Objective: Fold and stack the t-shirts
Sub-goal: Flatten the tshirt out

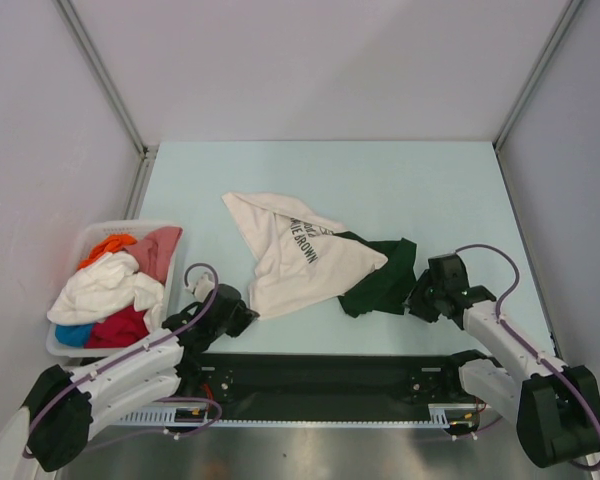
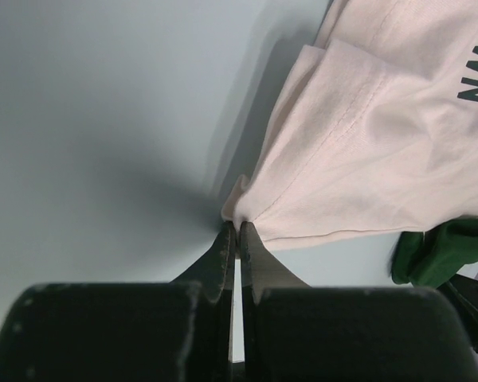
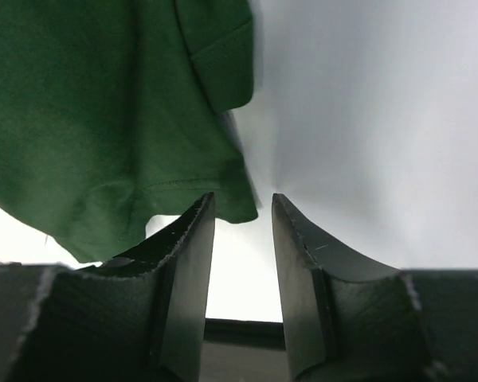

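now one cream t-shirt [image 1: 302,262] lying crumpled, one basket [image 1: 130,225] of tees [image 1: 108,287]

Light: bright, even, from overhead; table [image 1: 380,170] uniformly pale.
Shadows: soft grey band beside the cream t-shirt [image 2: 366,159], left wrist view.
Focus: right gripper [image 3: 240,203] close to the lens, dark, slightly soft.
Glare: table washed white, right wrist view.

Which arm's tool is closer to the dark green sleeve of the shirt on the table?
Right. The right tool stands open at the edge of the green sleeve; the left tool is across the t-shirt, pinching a corner of its cream body.
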Robot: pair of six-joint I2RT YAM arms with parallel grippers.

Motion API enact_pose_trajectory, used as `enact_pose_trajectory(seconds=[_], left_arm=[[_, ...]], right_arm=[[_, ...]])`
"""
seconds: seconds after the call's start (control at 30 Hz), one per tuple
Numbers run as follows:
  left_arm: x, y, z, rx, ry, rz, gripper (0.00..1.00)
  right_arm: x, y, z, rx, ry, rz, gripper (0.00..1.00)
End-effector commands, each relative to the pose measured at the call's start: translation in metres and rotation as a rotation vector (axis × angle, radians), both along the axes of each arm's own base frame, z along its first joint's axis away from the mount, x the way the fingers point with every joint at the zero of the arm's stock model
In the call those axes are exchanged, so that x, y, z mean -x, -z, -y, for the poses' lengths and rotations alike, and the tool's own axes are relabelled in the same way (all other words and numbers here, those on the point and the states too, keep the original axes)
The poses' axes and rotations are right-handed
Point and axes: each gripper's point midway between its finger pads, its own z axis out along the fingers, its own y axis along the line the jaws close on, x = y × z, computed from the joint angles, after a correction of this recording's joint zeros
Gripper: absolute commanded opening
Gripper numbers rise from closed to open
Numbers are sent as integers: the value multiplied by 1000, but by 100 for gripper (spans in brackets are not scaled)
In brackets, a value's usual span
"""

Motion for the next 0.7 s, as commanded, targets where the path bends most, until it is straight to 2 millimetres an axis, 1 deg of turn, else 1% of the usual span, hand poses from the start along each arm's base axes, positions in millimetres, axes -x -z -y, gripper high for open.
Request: enact_pose_trajectory(seconds=[0.0, 0.23, 0.47, 0.57, 0.6, 0.67], left_arm=[[-8, -12, 9, 15, 35, 43, 0], [-7, -13, 9, 20, 35, 47, 0], [-7, -14, 10, 25, 38, 47, 0], [-7, -15, 9, 24, 36, 50, 0], [-7, -16, 10, 25, 36, 53, 0], [-8, -17, 10, 27, 35, 57, 0]], right_arm=[[-5, 0, -5, -12, -17, 28, 41], [3, 15, -10, -3, -26, -11, 40], [4, 21, -7, 28, -21, -23, 38], [7, 25, -5, 36, -20, -37, 33], [5, 26, 0, 61, -6, -33, 27], [5, 28, 2, 76, -1, -28, 17]])
